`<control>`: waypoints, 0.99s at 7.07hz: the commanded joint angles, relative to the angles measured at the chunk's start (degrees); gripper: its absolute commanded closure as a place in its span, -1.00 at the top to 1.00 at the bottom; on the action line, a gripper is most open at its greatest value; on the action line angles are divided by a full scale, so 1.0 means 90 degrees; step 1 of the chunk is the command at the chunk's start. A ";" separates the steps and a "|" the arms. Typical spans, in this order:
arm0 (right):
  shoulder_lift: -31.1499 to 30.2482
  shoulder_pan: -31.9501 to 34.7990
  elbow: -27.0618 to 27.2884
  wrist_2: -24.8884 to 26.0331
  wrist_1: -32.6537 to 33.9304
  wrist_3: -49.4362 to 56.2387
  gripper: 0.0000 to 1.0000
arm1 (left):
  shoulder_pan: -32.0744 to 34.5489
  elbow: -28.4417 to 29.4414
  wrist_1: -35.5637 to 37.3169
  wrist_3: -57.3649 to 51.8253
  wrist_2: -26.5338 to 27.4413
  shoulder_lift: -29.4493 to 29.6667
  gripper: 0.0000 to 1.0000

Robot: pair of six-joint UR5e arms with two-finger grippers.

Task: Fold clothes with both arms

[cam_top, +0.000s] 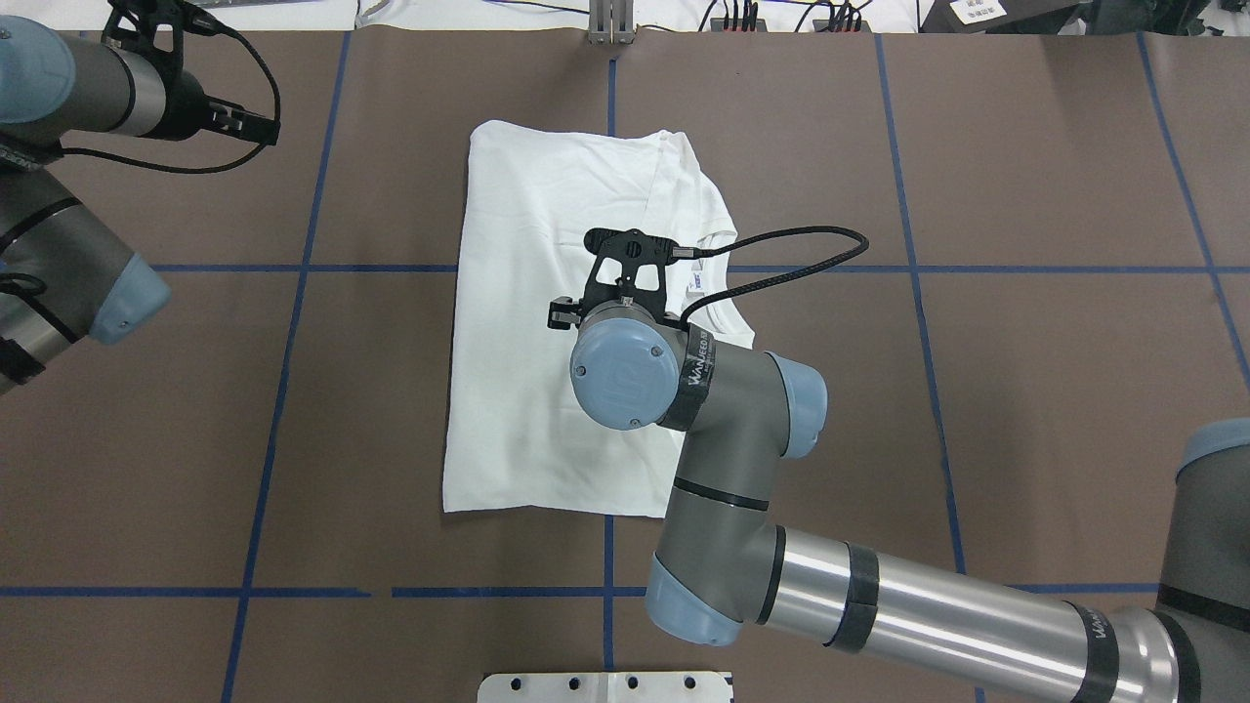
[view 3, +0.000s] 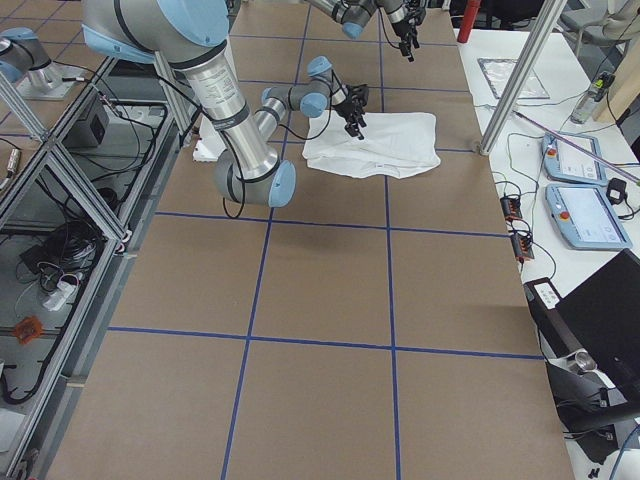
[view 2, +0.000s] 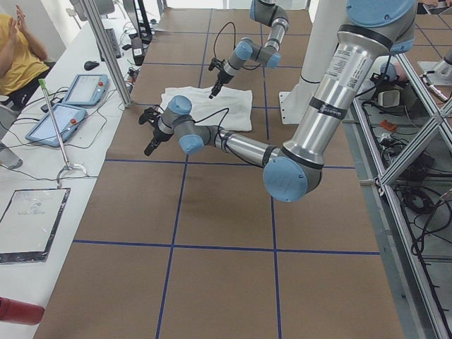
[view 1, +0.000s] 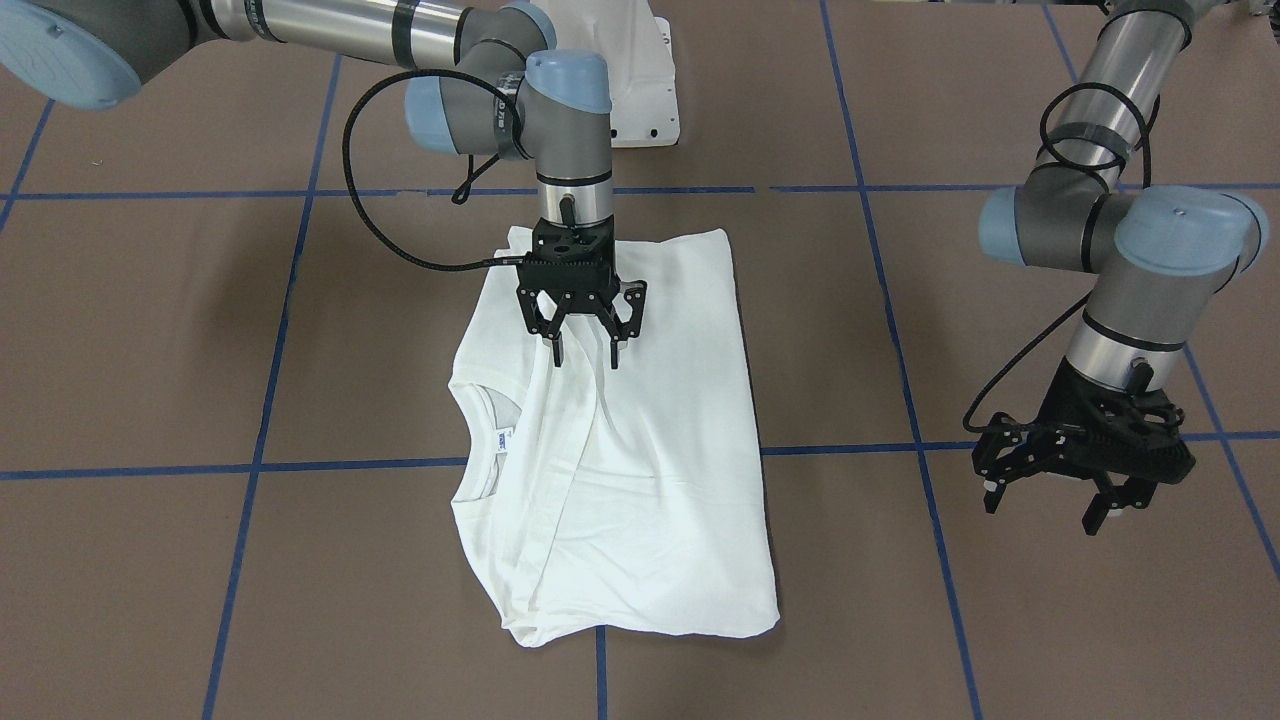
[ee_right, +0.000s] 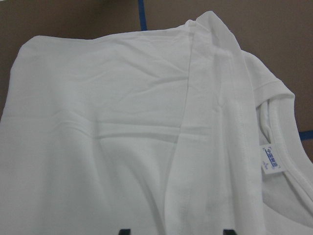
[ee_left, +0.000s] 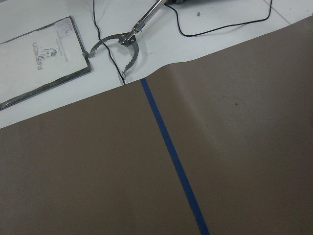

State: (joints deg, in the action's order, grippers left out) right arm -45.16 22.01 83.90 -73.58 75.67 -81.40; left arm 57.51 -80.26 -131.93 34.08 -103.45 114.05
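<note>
White cotton shirt [view 1: 640,480] flat at the middle of the brown table [view 1: 150,330] with blue tape lines [view 1: 350,465], folded into a rough rectangle. Ribbed round collar [view 1: 478,440] and small blue-printed neck label [view 1: 503,440] toward the robot's right. Black two-finger right gripper [view 1: 585,358] pointing down at a slant over a fold in the shirt, fingers spread, tips close on the cloth, nothing pinched. Black two-finger left gripper [view 1: 1045,512] well apart from the shirt, over bare table, fingers spread, empty.

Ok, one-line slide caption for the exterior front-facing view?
Right end effector open above the partly folded white shirt; left end effector open, clear of it.
</note>
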 commanded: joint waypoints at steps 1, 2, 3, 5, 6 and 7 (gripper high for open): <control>0.0027 0.0005 -0.0426 -0.0086 -0.0633 0.0411 -0.01 | -0.0003 -0.0164 0.0000 0.0032 0.0010 -0.0162 1.00; 0.0027 -0.0004 -0.0426 -0.0106 -0.0624 0.0421 -0.12 | -0.0003 -0.0184 0.0000 0.0032 0.0000 -0.0201 1.00; 0.0027 -0.0004 -0.0407 -0.0154 -0.0624 0.0498 -0.58 | -0.0003 -0.0184 0.0000 0.0032 0.0000 -0.0202 1.00; -0.0138 0.0005 -0.0251 -0.0515 -0.0634 0.0655 -1.00 | -0.0003 -0.0184 0.0000 0.0042 0.0000 -0.0202 1.00; -0.0438 0.0015 0.0020 -0.0555 -0.0624 0.0694 -1.00 | -0.0003 -0.0184 0.0000 0.0042 0.0000 -0.0202 1.00; -0.0731 0.0034 0.0564 -0.0565 -0.0450 0.0753 -1.00 | -0.0003 -0.0184 0.0000 0.0042 0.0000 -0.0202 1.00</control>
State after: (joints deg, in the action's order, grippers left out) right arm -48.75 22.17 84.35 -78.24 70.39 -75.21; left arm 57.48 -81.91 -131.92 34.44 -103.45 112.24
